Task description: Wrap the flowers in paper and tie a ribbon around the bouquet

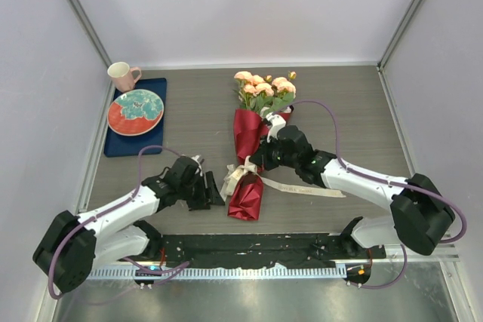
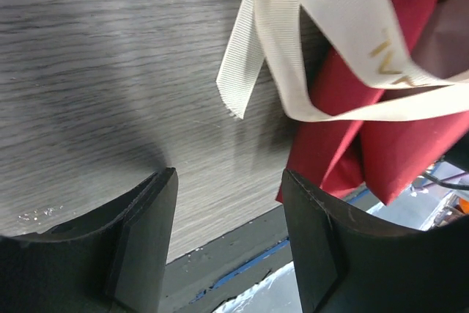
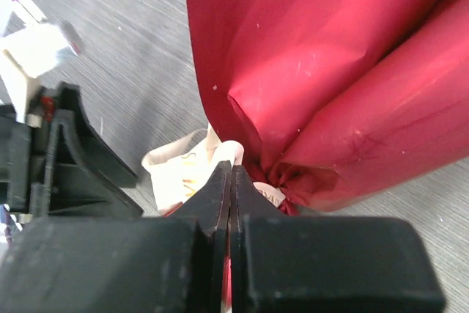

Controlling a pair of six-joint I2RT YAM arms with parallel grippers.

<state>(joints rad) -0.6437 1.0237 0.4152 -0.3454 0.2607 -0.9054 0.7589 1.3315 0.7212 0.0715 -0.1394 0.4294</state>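
Observation:
The bouquet lies in the middle of the table. Its pink-peach flowers (image 1: 264, 87) point to the far side, and the red paper (image 1: 247, 135) is pinched at a waist, with its lower end (image 1: 247, 195) flaring toward me. The cream ribbon (image 1: 240, 174) circles that waist, and one tail (image 1: 317, 188) trails right. My right gripper (image 1: 260, 162) (image 3: 231, 168) is shut, tips pressed against the ribbon (image 3: 176, 170) where the paper (image 3: 330, 86) gathers. I cannot tell if a fold is pinched. My left gripper (image 1: 210, 187) (image 2: 229, 175) stands open and empty, left of the paper (image 2: 330, 144), below a loose ribbon end (image 2: 240, 78).
At the back left a dark blue tray (image 1: 121, 145) carries a red and teal plate (image 1: 136, 111), with a pink mug (image 1: 122, 76) at its far end. White walls close in the sides and back. The table's near edge (image 2: 242, 243) runs just under my left fingers.

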